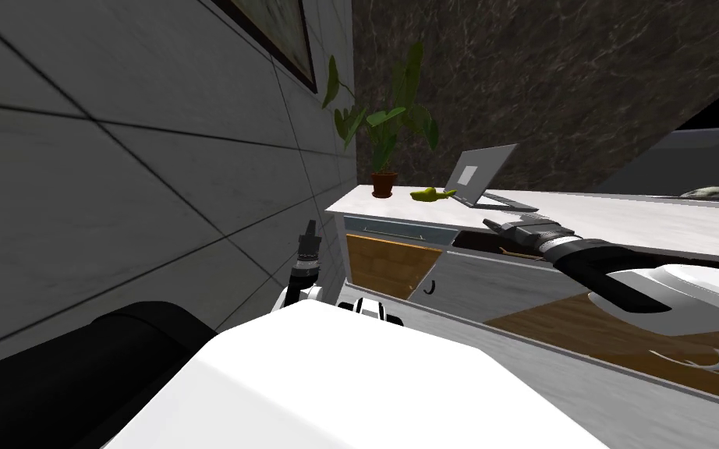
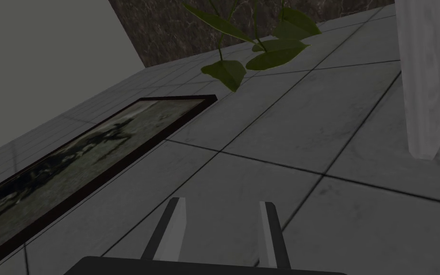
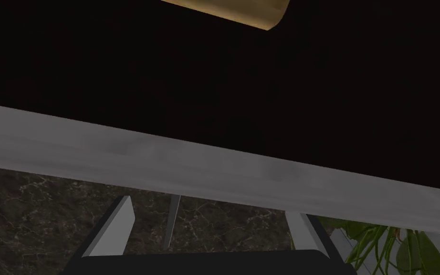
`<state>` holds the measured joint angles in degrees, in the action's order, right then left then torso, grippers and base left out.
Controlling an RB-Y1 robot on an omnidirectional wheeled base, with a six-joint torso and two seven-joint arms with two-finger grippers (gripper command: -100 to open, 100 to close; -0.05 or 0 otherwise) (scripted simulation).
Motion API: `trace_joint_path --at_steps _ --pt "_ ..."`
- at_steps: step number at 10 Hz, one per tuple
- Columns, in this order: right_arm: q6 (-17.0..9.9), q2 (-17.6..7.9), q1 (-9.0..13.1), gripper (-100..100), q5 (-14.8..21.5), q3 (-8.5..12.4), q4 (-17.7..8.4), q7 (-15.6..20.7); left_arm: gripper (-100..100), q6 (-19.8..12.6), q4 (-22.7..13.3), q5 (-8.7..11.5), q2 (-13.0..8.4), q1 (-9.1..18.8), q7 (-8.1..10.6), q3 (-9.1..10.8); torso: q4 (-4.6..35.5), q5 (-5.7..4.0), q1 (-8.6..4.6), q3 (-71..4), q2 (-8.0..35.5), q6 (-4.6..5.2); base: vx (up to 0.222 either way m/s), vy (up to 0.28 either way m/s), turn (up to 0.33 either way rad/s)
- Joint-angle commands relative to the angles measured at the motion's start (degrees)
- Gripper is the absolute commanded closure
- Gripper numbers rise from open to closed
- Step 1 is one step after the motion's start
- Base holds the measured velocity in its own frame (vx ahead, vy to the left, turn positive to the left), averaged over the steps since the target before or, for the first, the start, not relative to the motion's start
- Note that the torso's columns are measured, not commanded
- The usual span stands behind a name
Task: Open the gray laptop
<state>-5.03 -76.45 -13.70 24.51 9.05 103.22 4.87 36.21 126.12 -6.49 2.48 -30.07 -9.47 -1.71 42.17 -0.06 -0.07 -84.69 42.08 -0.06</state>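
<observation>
The head camera, rolled, looks down and forward at the counter (image 1: 623, 214) and laptop (image 1: 479, 178). The left wrist camera faces the wall (image 2: 309, 143) closely; the right one looks up from under the counter. All share the plant (image 1: 387, 129).

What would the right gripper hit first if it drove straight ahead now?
Probably the pale counter edge, which crosses just past the open fingers of the right gripper. The laptop sits beyond, on the top. Depth is unclear.
</observation>
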Motion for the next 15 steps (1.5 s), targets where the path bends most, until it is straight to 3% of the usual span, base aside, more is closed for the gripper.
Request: trace_joint_path --at_steps 1,5,7,8,10,12,15 --pt "-1.84 -3.96 0.02 -100 0.46 -1.25 -2.61 0.78 0 0.0 0.0 0.0 0.0 0.0 0.0 0.0 0.0 -0.01 -0.02 0.0 0.01 0.03 0.012 0.0 0.183" --pt "-4.12 -8.95 -0.2 -100 0.85 -2.82 -5.52 1.66 0 0.0 0.0 0.0 0.0 0.0 0.0 0.0 -0.06 0.17 -0.36 -0.71 -0.93 -0.37 0.0 0.0 0.12" --pt "-4.12 -9.7 -0.2 -100 0.85 -2.82 -5.52 1.66 0 0.0 0.0 0.0 0.0 0.0 0.0 0.0 -0.06 0.25 -0.75 -1.15 -1.5 -0.49 0.008 -0.01 0.046" --pt "-5.16 -12.07 -0.35 -100 1.02 -3.59 -6.83 2.07 0 0.0 0.0 0.0 0.0 -0.01 0.0 0.01 0.0 0.3 -0.69 -1.12 -1.43 -0.47 -0.001 -0.011 0.167" --pt "-5.16 -12.07 -0.35 -100 1.02 -3.59 -6.86 2.07 0 0.0 0.0 0.0 0.0 0.0 0.0 0.0 0.05 0.44 -0.95 -1.47 -1.89 -0.75 0.003 -0.004 0.054" --pt "-5.16 -12.07 -0.35 -100 1.02 -3.59 -6.86 2.07 0 0.01 0.01 0.0 -0.01 -0.03 0.0 0.02 -0.16 0.03 -0.37 -0.66 -0.92 -0.13 0.067 -0.04 0.024" --pt "-7.79 -18.08 -0.85 -100 1.48 -5.69 -10.26 3.12 0 0.0 0.0 0.0 0.0 0.0 0.0 0.0 0.18 0.19 -0.09 -0.02 0.09 -0.23 0.046 -0.014 0.189"
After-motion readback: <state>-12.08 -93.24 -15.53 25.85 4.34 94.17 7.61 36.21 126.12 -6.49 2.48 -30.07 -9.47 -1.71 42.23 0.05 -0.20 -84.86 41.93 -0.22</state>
